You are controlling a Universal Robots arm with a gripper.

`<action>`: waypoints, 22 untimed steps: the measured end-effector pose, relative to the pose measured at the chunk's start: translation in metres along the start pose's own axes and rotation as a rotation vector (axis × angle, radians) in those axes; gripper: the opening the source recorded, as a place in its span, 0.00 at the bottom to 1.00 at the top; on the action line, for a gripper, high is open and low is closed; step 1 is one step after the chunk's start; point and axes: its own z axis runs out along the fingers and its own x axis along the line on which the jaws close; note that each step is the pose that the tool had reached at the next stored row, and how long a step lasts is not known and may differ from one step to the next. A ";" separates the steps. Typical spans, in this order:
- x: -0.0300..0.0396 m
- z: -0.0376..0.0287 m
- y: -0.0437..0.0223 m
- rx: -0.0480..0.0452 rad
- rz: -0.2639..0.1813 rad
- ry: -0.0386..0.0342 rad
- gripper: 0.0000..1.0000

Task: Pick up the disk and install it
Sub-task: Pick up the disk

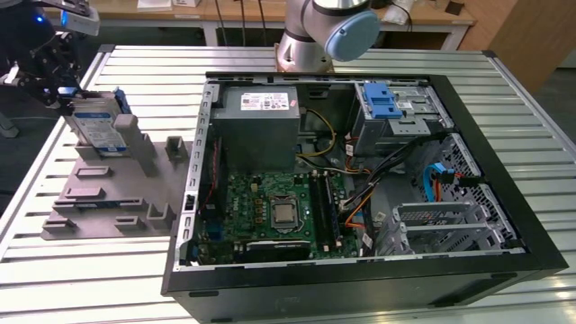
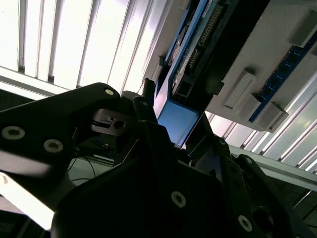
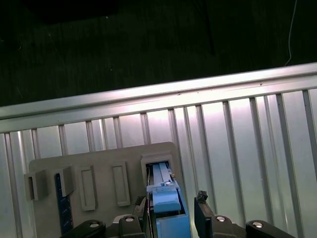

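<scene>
The disk (image 1: pixel 97 127), silver with a white-and-blue label and a blue carrier frame, stands upright in a slot of the grey holder (image 1: pixel 108 196) at the exterior view's left. My gripper (image 1: pixel 74 100) is at its top edge. In the first wrist view the blue carrier edge of the disk (image 3: pixel 167 210) lies between my fingers (image 3: pixel 203 208), with a narrow gap on one side, so the gripper (image 3: pixel 171 204) is open and straddling it. The second wrist view shows the same blue edge of the disk (image 2: pixel 178 121) inside the gripper (image 2: pixel 176 116).
An open computer case (image 1: pixel 504 162) lies on the slatted metal table (image 1: pixel 81 283), with a grey power supply (image 1: pixel 256 128), a motherboard (image 1: pixel 279 209) and a drive bay with a blue latch (image 1: pixel 382 101). The arm's base (image 1: pixel 311 40) stands behind the case.
</scene>
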 end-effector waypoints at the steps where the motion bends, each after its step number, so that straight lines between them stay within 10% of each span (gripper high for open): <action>1: 0.0000 0.0000 0.0000 0.0000 0.000 0.0000 0.51; 22: 0.0001 0.0032 0.0001 0.0002 0.000 0.0021 0.58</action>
